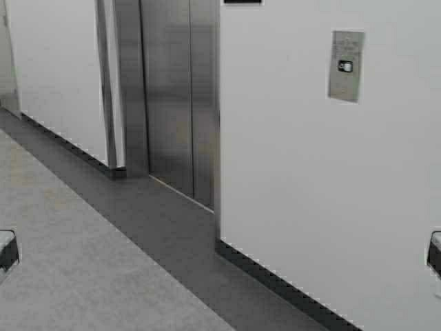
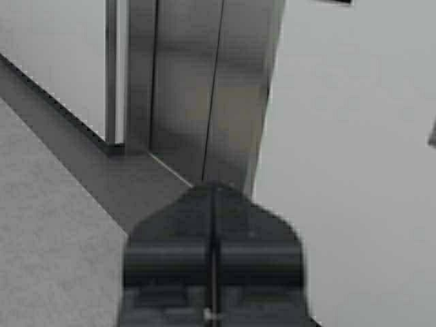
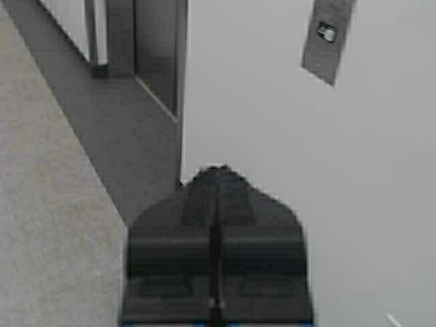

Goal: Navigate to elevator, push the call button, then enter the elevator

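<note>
Both grippers clenched, empty, left [image 2: 213,204] and right [image 3: 216,180]; call button [image 1: 345,66] at 1 o'clock on wall, elevator [image 1: 178,96] doors closed at 11; square base up, poke with right tip.

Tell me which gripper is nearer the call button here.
Right. The right gripper is shut and points at the wall below the call button, which sits on the robot's right side. The left gripper, also shut, faces the elevator doors, farther left.
</note>
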You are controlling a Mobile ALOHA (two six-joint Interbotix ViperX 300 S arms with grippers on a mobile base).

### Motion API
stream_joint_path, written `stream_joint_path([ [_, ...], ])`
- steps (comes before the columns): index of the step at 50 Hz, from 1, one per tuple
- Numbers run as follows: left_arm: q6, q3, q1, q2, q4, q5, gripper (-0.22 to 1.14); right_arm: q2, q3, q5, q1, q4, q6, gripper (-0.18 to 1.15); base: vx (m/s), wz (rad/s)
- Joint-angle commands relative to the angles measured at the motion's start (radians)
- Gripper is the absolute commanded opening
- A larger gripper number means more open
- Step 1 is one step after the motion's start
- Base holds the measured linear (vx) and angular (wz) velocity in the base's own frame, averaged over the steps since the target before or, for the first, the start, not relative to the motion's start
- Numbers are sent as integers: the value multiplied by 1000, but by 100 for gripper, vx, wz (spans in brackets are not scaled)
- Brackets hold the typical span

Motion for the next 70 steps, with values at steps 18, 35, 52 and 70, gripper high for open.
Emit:
stream_joint_path([
  [18, -8, -12, 2, 32, -3, 2, 3, 28, -92, 229, 20, -83, 0, 5, 48, 13],
  [35, -8, -9, 2, 2, -9, 14, 3, 91, -183, 443, 61, -242, 2, 6, 40, 3],
  [52, 5, -32, -97, -23, -9, 91, 2, 196, -247, 726, 210, -448, 14, 6, 34, -5],
  [70, 5, -35, -97, -77, -38, 103, 2, 322, -278, 1152, 359, -727, 106, 6, 28, 1],
])
